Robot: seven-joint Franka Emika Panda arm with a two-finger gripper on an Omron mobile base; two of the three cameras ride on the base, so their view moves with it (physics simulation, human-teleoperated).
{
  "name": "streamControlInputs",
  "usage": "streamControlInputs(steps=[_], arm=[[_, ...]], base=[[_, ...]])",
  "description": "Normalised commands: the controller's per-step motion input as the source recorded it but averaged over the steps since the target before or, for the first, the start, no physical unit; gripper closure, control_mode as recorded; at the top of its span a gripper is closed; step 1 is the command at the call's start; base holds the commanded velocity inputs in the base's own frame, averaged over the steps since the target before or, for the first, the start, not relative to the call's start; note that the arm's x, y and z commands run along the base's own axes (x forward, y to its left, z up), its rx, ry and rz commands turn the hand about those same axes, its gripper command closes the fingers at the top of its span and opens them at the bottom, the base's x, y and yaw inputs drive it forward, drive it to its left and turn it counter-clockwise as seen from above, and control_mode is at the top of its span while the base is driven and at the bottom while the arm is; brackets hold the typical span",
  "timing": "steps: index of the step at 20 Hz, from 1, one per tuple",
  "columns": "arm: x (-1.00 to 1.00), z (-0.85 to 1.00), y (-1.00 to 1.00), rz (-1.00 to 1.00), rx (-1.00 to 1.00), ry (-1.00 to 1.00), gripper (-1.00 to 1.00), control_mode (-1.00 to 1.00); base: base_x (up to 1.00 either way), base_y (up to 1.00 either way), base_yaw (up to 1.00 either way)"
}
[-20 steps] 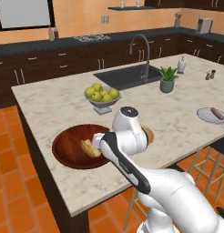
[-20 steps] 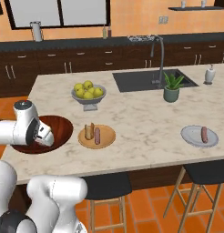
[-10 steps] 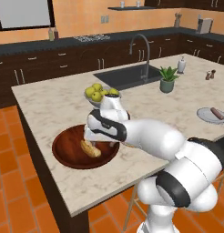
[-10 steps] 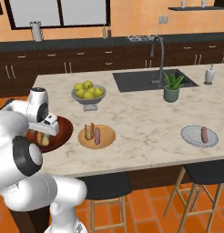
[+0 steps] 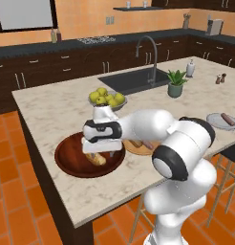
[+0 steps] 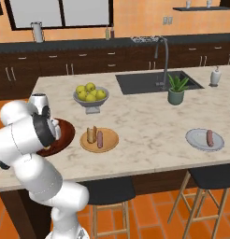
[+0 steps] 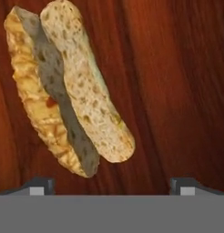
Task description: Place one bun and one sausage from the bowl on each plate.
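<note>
— So where is the bun (image 7: 68,91) sitting?
— Inside the dark wooden bowl (image 5: 71,165), lying flat on its floor, split side up in the hand view. From the left base view it shows (image 5: 97,159) just under the hand.
— And the gripper (image 5: 98,154)?
— Poised over the bowl above that bun, jaws spread wide, one fingertip (image 7: 38,185) on each side at the bottom of the hand view. Nothing is held between them.
— What about the plates?
— The tan plate (image 6: 99,140) lies just beside the bowl and carries a bun (image 6: 91,135) and a sausage (image 6: 100,138) side by side. The pale grey plate (image 6: 204,139) sits well apart, near the counter's front edge, with one sausage (image 6: 210,137) on it.
— Anything else nearby?
— A grey pedestal bowl of apples (image 6: 90,94) behind the tan plate.
</note>
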Motion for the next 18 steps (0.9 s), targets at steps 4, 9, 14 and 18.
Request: streamControlInputs(steps=[4, 9, 14, 18], arm=[[0.05, -0.44, 0.17, 0.03, -0.12, 0.00, -1.00, -1.00], [0.03, -0.28, 0.04, 0.02, -0.05, -0.01, -1.00, -1.00], [0.11, -0.04, 0.00, 0.00, -0.05, -0.02, -1.00, -1.00], [0.02, 0.04, -0.20, 0.10, 0.00, -0.11, -1.00, -1.00]], base=[[0.00, 0.00, 0.00], [0.00, 0.00, 0.00], [0.00, 0.00, 0.00], [0.00, 0.00, 0.00]])
